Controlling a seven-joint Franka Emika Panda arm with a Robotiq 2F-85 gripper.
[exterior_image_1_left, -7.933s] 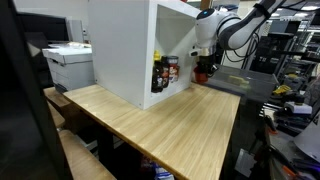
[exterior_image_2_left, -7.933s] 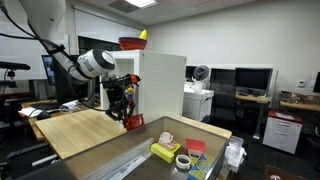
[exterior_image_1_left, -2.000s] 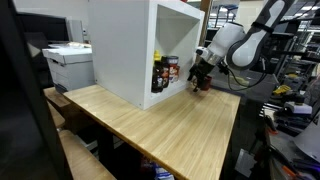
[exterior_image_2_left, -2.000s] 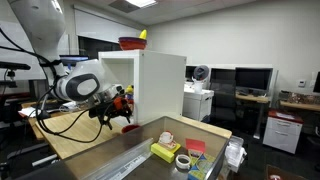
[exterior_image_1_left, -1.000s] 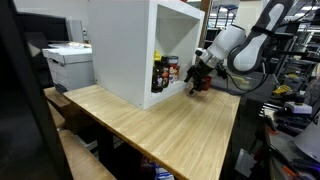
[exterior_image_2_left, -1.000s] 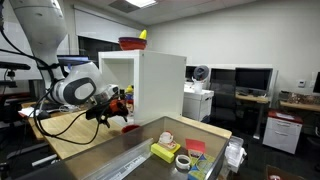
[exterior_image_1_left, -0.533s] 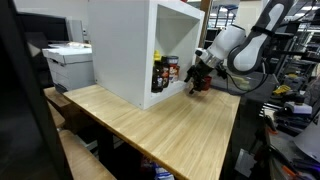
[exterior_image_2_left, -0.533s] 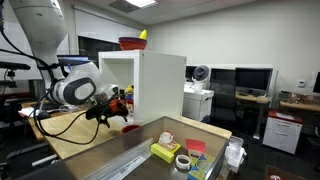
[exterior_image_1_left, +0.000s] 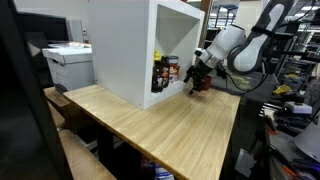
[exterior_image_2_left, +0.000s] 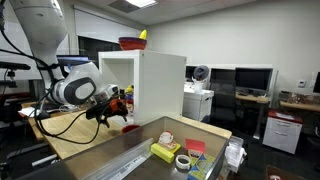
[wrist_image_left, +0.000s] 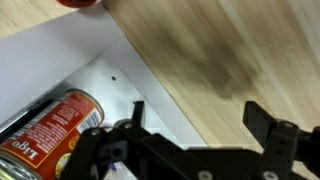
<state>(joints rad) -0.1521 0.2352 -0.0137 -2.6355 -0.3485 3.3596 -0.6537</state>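
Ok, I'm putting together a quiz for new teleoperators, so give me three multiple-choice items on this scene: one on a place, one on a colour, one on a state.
1. Where does the red bowl sit?
A) on top of the white cabinet
B) on the wooden table
C) on the floor

2. What colour is the label of the can in the wrist view?
A) blue
B) red
C) green

3. How does the end effector stand?
A) shut on a can
B) shut on nothing
C) open, with nothing between its fingers

Answers:
1 A, an exterior view shows the bowl resting on the cabinet's top.
2 B, the label is red with white lettering.
3 C, the wrist view shows only the wooden table and the white cabinet in the gap between the fingers.
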